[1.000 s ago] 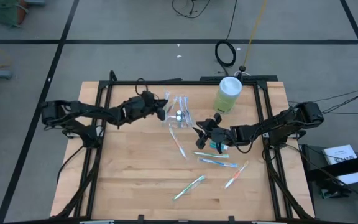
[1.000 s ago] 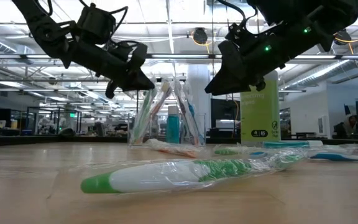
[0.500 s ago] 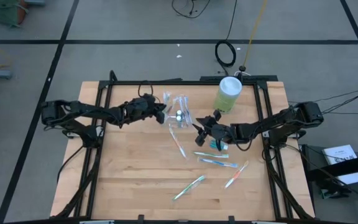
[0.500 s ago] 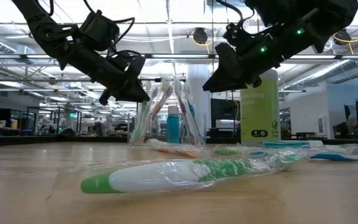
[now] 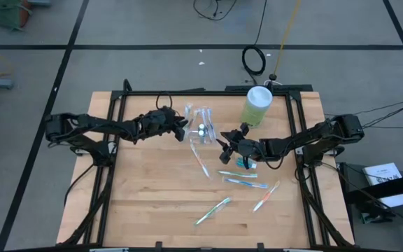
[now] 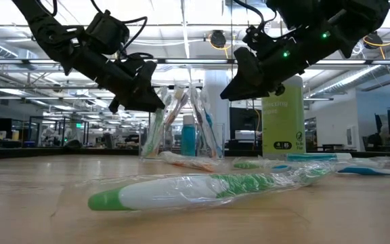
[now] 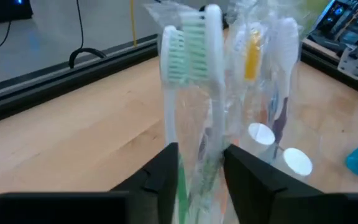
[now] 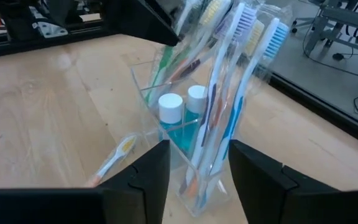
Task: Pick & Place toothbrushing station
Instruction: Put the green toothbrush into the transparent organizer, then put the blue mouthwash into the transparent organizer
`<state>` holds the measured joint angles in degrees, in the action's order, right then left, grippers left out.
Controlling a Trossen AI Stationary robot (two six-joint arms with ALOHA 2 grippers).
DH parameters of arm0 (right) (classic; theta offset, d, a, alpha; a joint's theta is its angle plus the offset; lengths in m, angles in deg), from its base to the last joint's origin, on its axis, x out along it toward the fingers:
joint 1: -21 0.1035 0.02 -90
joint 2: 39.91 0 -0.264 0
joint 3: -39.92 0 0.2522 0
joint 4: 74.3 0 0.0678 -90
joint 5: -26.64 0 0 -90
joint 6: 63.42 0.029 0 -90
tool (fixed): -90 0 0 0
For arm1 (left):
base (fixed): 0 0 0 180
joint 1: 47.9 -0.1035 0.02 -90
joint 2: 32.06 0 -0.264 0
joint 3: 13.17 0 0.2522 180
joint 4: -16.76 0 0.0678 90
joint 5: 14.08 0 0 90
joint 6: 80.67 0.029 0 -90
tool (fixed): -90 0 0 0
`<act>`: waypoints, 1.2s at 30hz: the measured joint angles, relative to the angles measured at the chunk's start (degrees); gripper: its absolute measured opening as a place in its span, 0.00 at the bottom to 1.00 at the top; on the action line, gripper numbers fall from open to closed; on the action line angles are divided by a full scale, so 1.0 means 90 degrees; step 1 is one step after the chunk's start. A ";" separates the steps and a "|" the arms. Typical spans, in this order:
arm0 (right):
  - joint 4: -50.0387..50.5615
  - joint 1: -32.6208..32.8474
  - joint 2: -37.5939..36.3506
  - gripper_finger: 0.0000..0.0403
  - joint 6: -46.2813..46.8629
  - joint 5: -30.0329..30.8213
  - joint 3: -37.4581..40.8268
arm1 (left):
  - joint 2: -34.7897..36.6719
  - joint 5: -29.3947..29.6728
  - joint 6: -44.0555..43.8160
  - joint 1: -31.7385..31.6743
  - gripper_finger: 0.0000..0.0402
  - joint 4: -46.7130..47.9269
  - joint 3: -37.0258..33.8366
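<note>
Left wrist view: our left gripper (image 7: 201,171), jaws parted, straddles an upright green toothbrush (image 7: 191,81) in the clear container (image 8: 185,162); contact seems unlikely.

Both arms are matte black, built of slim jointed links with loose black cables looping along them. The left pincer (image 5: 182,129) and right pincer (image 5: 224,148) each end in two flat, dark, wedge-shaped fingers (image 7: 160,177). Small green lights glow on the right arm's wrist housing (image 6: 327,32).
</note>
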<state>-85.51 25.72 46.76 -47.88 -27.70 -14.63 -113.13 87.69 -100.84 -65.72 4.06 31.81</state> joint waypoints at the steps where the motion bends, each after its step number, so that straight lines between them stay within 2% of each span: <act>1: 0.0010 0.0005 0.0000 0.41 0.0012 -0.0020 0.0000 | 0.0088 0.0000 -0.0006 0.0000 0.35 0.0036 -0.0004; 4: 0.0005 0.0033 0.0000 0.45 0.0026 -0.0285 0.0000 | 0.0279 -0.0015 0.0089 0.0036 0.41 -0.0039 0.0008; 8: -0.0004 0.0030 0.0000 0.48 0.0110 -0.0979 0.0000 | 0.0739 -0.0315 0.0366 0.0061 0.45 -0.0067 0.0003; 13: -0.0002 0.0029 0.0000 0.48 0.0304 -0.1799 0.0000 | 0.1264 -0.0922 0.0397 0.0224 0.45 -0.0051 0.0003; 18: 0.0192 0.0030 0.0000 0.45 0.0378 -0.2155 0.0000 | 0.1398 -0.1606 0.0396 0.0503 0.45 -0.0026 0.0003; 20: 0.0636 0.0042 0.0000 0.44 0.0373 -0.2153 0.0000 | 0.1390 -0.1698 0.0395 0.0628 0.45 0.0012 0.0003; 23: 0.1888 0.0062 -0.0312 0.43 0.0413 -0.2123 0.0005 | 0.1343 -0.1659 0.0413 0.0778 0.45 0.0128 0.0003; 27: 0.3375 0.0084 -0.0958 0.42 0.1073 -0.1966 0.0007 | 0.1333 -0.1487 0.0592 0.0880 0.45 0.0365 0.0003; 31: 0.4028 0.0240 -0.1634 0.42 0.1597 -0.1948 -0.0002 | 0.1325 -0.1104 0.0611 0.0925 0.45 0.0514 0.0004; 36: 0.5105 0.0681 -0.2181 0.42 0.1714 -0.1991 0.0000 | 0.1328 -0.1015 0.0563 0.0925 0.45 0.0520 0.0006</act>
<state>-39.57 31.85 27.14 -32.46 -45.62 -14.63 -101.18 78.56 -95.78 -57.39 8.75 31.86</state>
